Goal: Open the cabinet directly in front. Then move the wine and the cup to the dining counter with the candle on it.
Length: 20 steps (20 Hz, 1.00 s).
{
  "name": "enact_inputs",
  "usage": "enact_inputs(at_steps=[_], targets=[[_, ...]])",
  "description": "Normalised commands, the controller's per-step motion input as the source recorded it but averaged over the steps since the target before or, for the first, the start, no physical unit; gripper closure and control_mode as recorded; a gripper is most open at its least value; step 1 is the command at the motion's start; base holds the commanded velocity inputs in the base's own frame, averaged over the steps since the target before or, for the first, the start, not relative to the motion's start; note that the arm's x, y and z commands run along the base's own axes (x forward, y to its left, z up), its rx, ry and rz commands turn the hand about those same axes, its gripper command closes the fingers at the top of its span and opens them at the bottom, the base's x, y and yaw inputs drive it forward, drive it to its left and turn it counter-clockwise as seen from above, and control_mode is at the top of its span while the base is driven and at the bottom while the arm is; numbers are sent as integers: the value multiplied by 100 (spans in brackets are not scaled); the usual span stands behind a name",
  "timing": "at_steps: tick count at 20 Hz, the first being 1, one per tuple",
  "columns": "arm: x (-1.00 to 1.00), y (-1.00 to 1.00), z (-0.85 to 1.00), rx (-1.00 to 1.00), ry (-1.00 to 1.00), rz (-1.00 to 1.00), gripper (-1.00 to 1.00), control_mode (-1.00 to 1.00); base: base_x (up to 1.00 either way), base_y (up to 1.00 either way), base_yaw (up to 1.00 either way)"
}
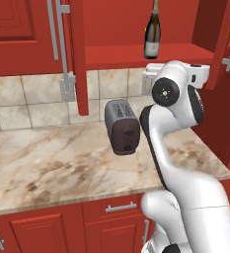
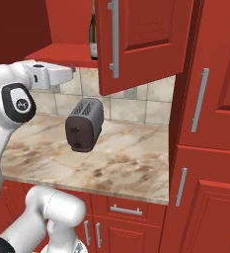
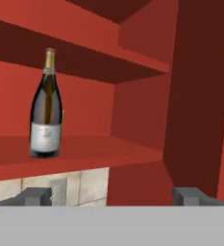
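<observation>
The hand (image 3: 111, 194) is wide open and holds nothing; its two dark fingertips (image 3: 34, 196) stand far apart at the bottom of the hand view, aimed into the open cabinet (image 3: 142, 120). The hand sits below and in front of the cabinet's lower shelf (image 3: 84, 149), off to the right of the wine bottle (image 3: 46, 108) and clear of it.

The bottle stands upright on that red shelf, near its front edge, gold neck up and pale label facing out. A sliver of yellow shows at the bottle's right side, behind it; what it is cannot be told. In the left base view the bottle (image 1: 152, 32) stands on the shelf above the white arm's (image 1: 178, 89) wrist. Both cabinet doors are swung open: one door (image 1: 78, 54) hangs edge-on at the left of the opening, the other door (image 2: 141, 42) swings out with its long silver handle (image 2: 114, 39) in the right base view.

Below, on the marbled countertop (image 1: 47, 163) backed by beige tiles, a dark toaster (image 1: 121, 127) stands near the arm's elbow.
</observation>
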Motion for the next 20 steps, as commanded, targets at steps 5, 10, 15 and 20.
enact_inputs(at_steps=[5, 10, 15, 20], targets=[[98, -30, 0, 1, 22, -22, -100, -100, 0, 0, 0], [54, -46, 1, 2, 14, -26, -100, -100, 0, 0, 0], [17, -62, 0, 0, 1, -23, -100, -100, 0, 0, 0], [-1, -75, 0, 0, 0, -8, -100, -100, 0, 0, 0]])
